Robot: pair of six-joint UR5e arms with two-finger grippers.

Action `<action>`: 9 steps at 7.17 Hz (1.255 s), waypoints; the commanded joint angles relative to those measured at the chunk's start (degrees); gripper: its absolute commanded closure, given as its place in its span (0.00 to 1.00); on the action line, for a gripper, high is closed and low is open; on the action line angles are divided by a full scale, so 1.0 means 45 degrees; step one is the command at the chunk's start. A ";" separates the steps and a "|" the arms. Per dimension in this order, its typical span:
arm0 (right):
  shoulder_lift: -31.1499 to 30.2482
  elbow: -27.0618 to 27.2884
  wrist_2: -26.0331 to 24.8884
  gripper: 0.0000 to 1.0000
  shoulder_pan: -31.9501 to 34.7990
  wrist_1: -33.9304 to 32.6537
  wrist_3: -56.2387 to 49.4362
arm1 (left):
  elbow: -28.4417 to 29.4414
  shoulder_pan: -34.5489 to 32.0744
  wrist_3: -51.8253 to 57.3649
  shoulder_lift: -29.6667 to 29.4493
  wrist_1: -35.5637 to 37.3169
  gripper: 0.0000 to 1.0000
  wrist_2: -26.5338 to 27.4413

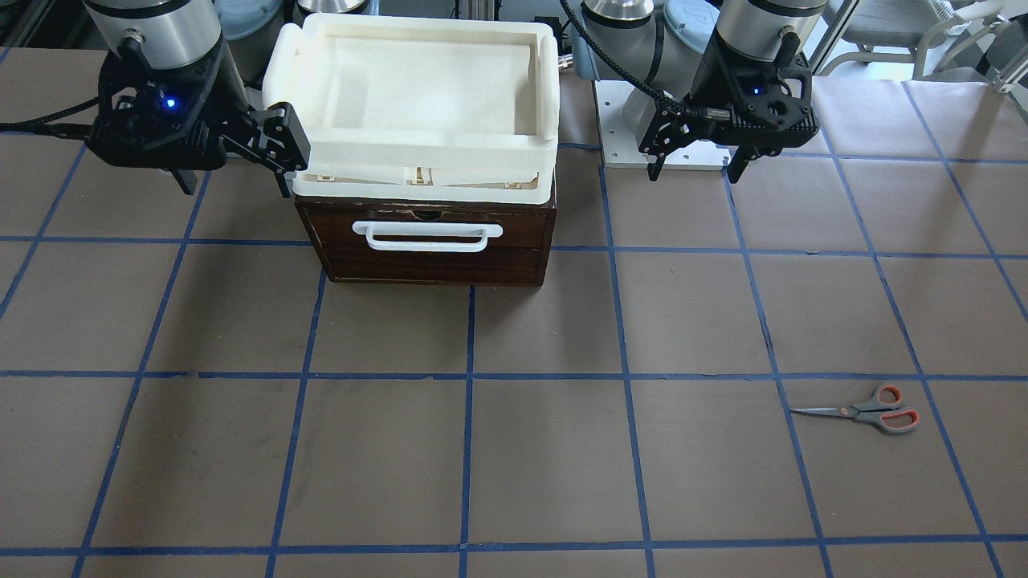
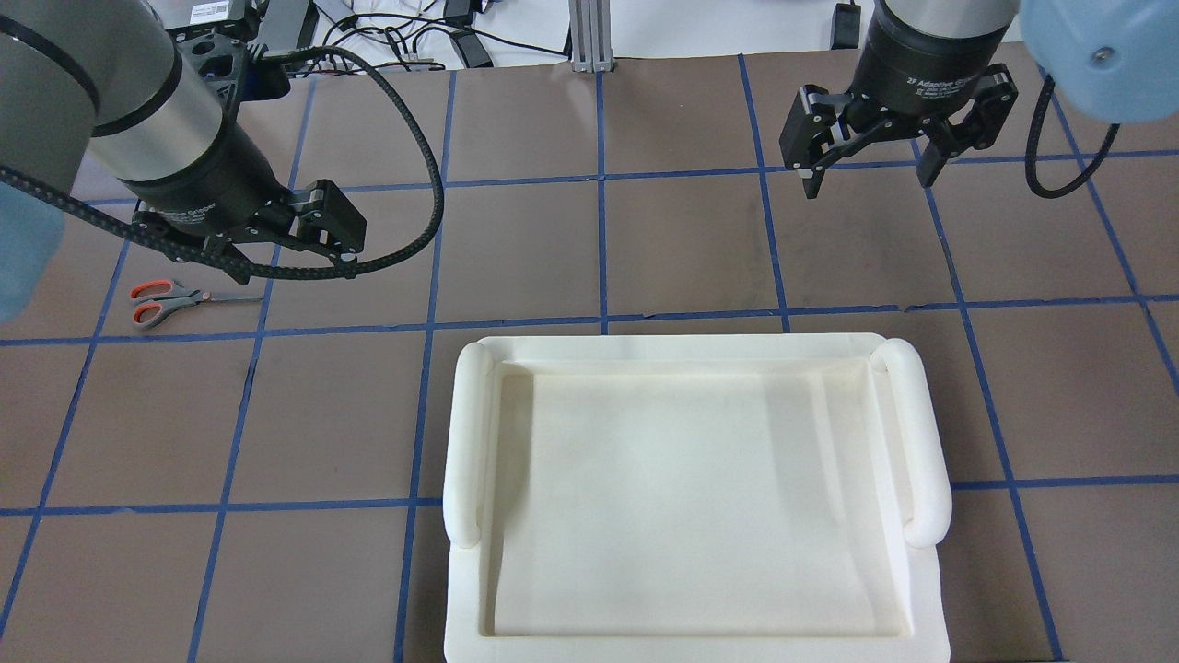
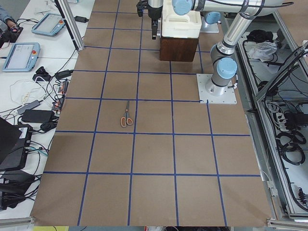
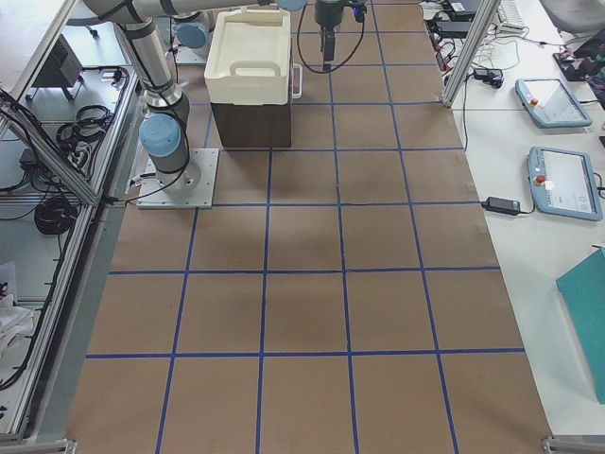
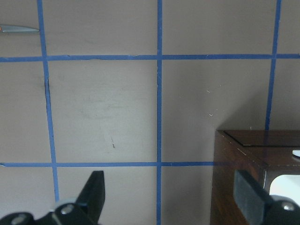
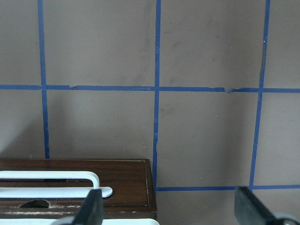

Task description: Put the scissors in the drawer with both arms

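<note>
The scissors (image 1: 875,411) lie flat on the brown table, grey handles with orange-red loops; they also show in the overhead view (image 2: 157,302), and a blade tip shows in the left wrist view (image 5: 18,29). The drawer (image 1: 426,253) is shut, dark brown, with a white bar handle (image 1: 427,235). My left gripper (image 1: 693,172) is open and empty, hovering beside the drawer unit, well back from the scissors. My right gripper (image 1: 235,186) is open and empty at the unit's other side, over bare table.
A cream-white plastic tray (image 1: 418,144) sits on top of the drawer unit and fills the lower overhead view (image 2: 470,433). The left arm's base plate (image 1: 634,136) is bolted to the table. Blue tape lines grid the brown surface.
</note>
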 commanded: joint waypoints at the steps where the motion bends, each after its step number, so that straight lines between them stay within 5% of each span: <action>1: 0.0019 0.0000 -0.0006 0.00 0.0000 0.0006 0.0000 | 0.0005 0.0000 0.0007 -0.0001 -0.0019 0.03 0.0000; 3: -0.0038 0.0000 0.0168 0.00 0.0000 -0.0187 0.0039 | -0.0014 0.0000 0.0452 0.0038 -0.0176 0.00 0.0174; 7: 0.0194 0.0156 0.0014 0.00 -0.0078 -0.0931 0.0760 | 0.0025 0.2180 0.9629 -0.0932 -0.0003 0.00 0.0253; 9: 0.1050 0.0137 0.0014 0.00 0.0077 -0.2778 0.4951 | 0.0044 0.3841 1.5989 -0.2530 0.1923 0.00 0.0760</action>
